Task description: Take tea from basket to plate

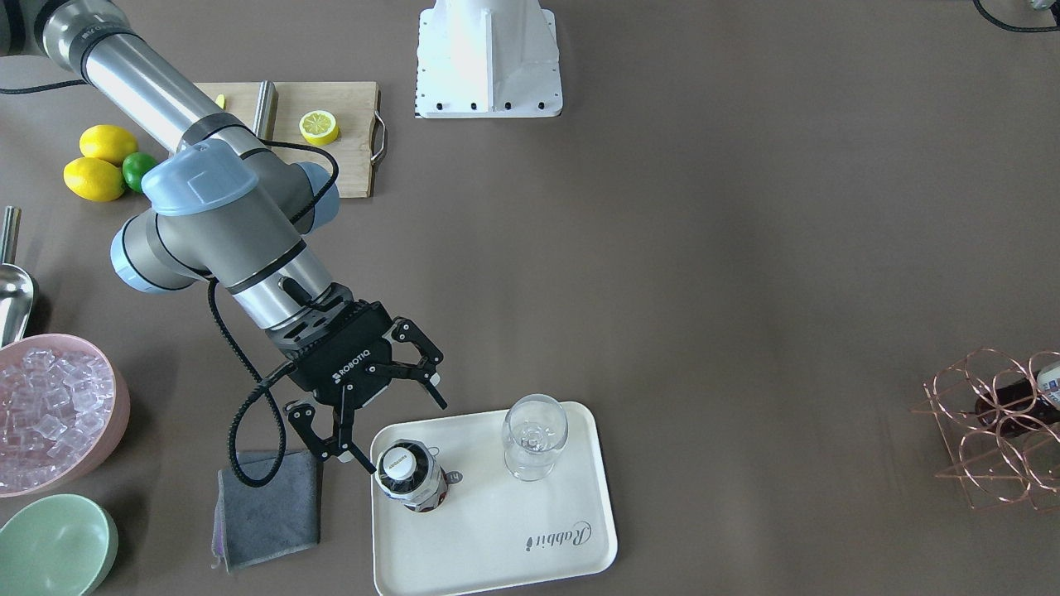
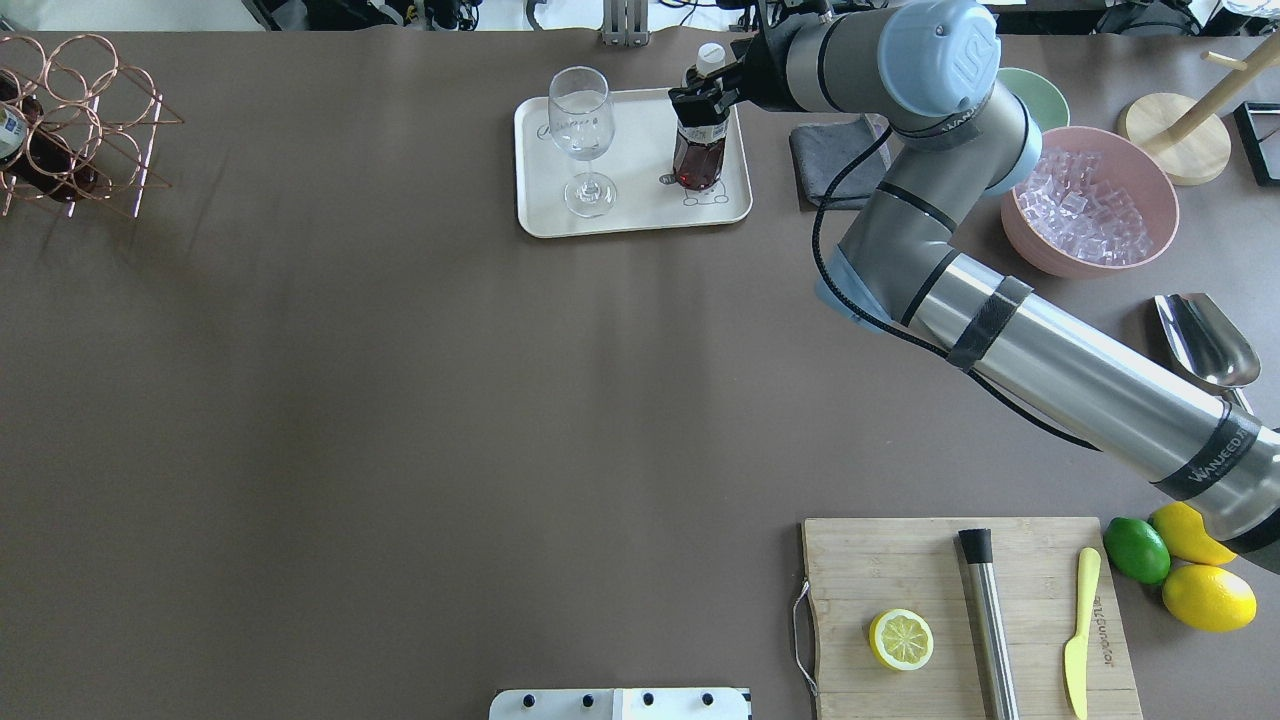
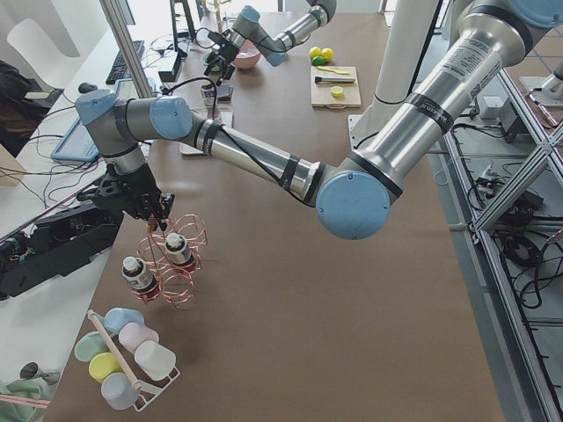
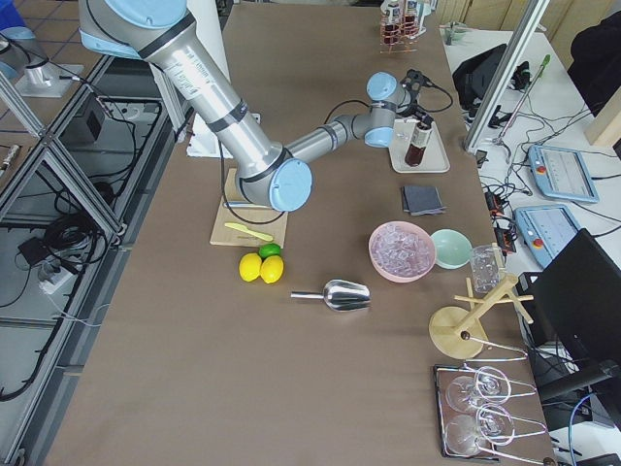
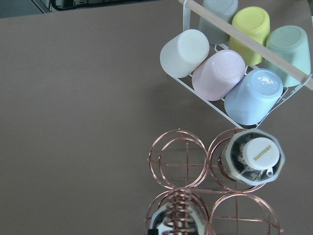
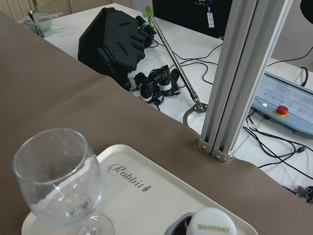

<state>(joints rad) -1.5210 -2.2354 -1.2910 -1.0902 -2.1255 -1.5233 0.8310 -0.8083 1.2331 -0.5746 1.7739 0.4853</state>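
Note:
One tea bottle [image 1: 410,478] stands upright on the cream plate [image 1: 497,530], white cap up; it also shows in the overhead view [image 2: 698,150]. My right gripper [image 1: 403,434] is open, its fingers spread on either side of the bottle's top and not pressing it. The copper wire basket [image 3: 176,259] stands at the table's other end with two more bottles [image 5: 252,156] in its rings. My left gripper [image 3: 157,221] holds the basket's handle. Its fingers are closed on it.
A clear glass [image 1: 534,434] stands on the plate beside the bottle. A grey cloth [image 1: 265,509], a pink bowl of ice [image 1: 50,414] and a green bowl [image 1: 54,546] lie close to the plate. A rack of pastel cups [image 5: 230,63] stands next to the basket.

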